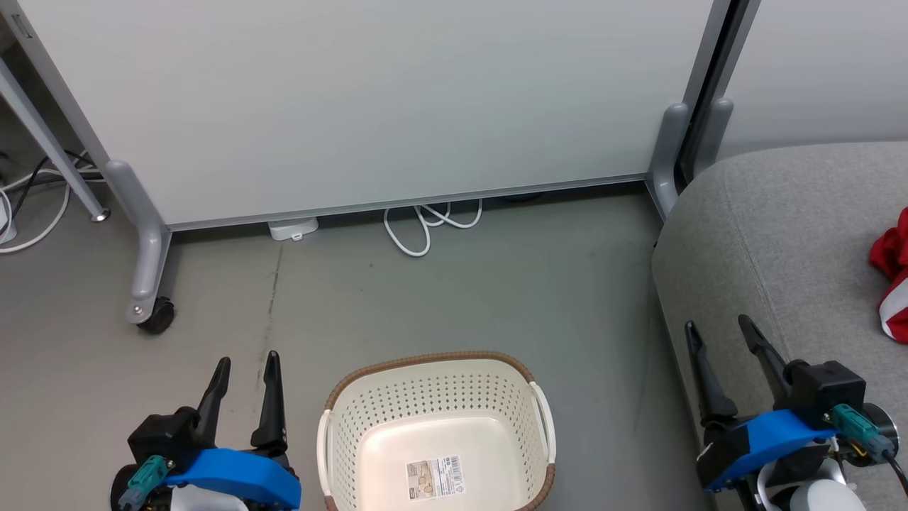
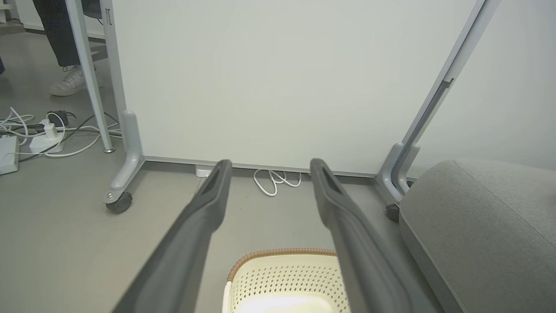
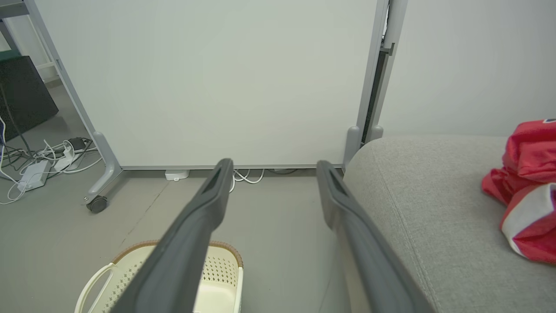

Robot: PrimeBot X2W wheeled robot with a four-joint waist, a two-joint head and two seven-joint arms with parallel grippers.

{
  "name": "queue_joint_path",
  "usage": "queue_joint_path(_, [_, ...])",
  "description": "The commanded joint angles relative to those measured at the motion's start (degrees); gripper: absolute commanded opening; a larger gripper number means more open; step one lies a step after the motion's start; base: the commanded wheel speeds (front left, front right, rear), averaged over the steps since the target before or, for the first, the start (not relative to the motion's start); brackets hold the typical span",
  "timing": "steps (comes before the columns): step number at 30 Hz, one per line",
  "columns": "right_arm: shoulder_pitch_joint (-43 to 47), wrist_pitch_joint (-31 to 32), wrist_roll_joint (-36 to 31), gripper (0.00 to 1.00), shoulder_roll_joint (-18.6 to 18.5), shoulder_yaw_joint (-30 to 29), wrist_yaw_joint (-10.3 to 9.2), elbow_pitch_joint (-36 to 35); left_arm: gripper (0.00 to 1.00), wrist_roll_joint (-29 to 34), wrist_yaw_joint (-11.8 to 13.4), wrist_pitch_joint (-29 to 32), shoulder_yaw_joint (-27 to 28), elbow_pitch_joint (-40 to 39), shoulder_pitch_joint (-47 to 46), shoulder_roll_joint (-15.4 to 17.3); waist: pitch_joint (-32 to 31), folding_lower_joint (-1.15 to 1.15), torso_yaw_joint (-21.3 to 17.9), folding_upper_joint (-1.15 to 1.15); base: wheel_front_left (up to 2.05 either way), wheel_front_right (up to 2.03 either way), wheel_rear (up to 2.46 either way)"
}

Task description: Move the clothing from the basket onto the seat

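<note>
Finds bright red, white-trimmed fabric clothing (image 1: pixel 895 277) heaped on light grey upholstered seat (image 1: pixel 773 234), well apart from cream-white perforated plastic basket (image 1: pixel 433 394). Jaws open, empty, on left gripper (image 1: pixel 248 360) and right gripper (image 1: pixel 717 323).

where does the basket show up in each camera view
Head view: basket at bottom centre, cut off by the edge.
Left wrist view: basket at bottom centre.
Right wrist view: basket at bottom left.
Shared landmark: looped white cable on the floor beyond it.
</note>
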Motion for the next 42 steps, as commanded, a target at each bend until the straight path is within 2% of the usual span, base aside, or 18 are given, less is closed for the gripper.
queue_joint_path(1, [0.5,-0.2,0.0,1.0,0.2,0.0,0.01,0.1,1.0,-0.1,-0.2,-0.1,-0.2,0.1,-0.4,0.2,0.0,0.0,0.0,0.0,0.0,0.0,0.0])
queue_joint_path(2, [0.5,-0.2,0.1,1.0,0.2,0.1,0.01,0.1,1.0,-0.2,-0.2,-0.1,-0.3,0.2,-0.4,0.2,0.0,0.0,-0.1,0.0,0.0,0.0,0.0])
queue_joint_path(3, [0.0,0.0,0.0,0.0,0.0,0.1,0.0,0.1,0.0,-0.1,0.0,0.0,-0.3,0.1,0.0,0.0,0.0,0.0,-0.1,0.0,0.0,0.0,0.0])
queue_joint_path(9, [1.1,0.5,0.7,0.0,0.2,0.2,0.0,3.8,0.0,-0.7,0.0,0.6,-0.5,3.0,2.9,-1.1,-0.1,0.0,-0.1,0.0,0.0,0.0,0.0])
queue_joint_path(25, [0.6,2.8,19.0,0.0,0.2,-0.7,0.0,3.8,0.0,-15.7,0.0,5.0,2.1,-0.1,2.2,-1.6,-0.2,0.0,-0.3,0.0,0.0,0.0,0.0])
queue_joint_path(42, [0.1,4.8,35.1,0.0,0.2,-1.4,0.0,3.7,0.0,-28.8,-0.1,8.9,4.3,-2.8,1.5,-2.0,-0.4,0.0,-0.5,0.0,0.0,0.0,0.0])
